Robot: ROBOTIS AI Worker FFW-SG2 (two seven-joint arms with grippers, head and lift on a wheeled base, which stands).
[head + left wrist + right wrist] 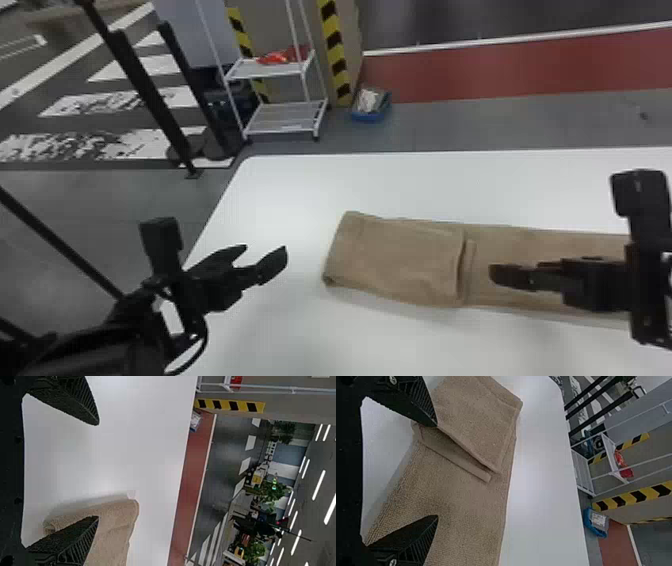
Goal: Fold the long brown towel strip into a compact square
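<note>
Across the white tabletop [300, 187], well in from its left edge, lies the brown towel [395, 260], running on toward the right side of the head view. Its left part is folded over in layers, ending in crosswise edges; beyond them the strip continues flat. The layered end has a rounded fold facing the tabletop's left edge, with a broad stretch of white between. Another wide band separates the towel's long far side from the tabletop's far edge, leaving room there, and more white surface extends along its near side.

The left gripper [265, 257] hangs in the gap between the tabletop's left edge and the folded end, its fingers spread well apart with nothing between them. The right gripper [505, 272] is over the flat part, just right of the crosswise edges, its fingers also wide apart; whether they touch the cloth I cannot tell.

Past the tabletop's rounded far left corner stands a white cart [287, 119], and a blue bin [369, 117] sits on the floor beyond the far edge.
</note>
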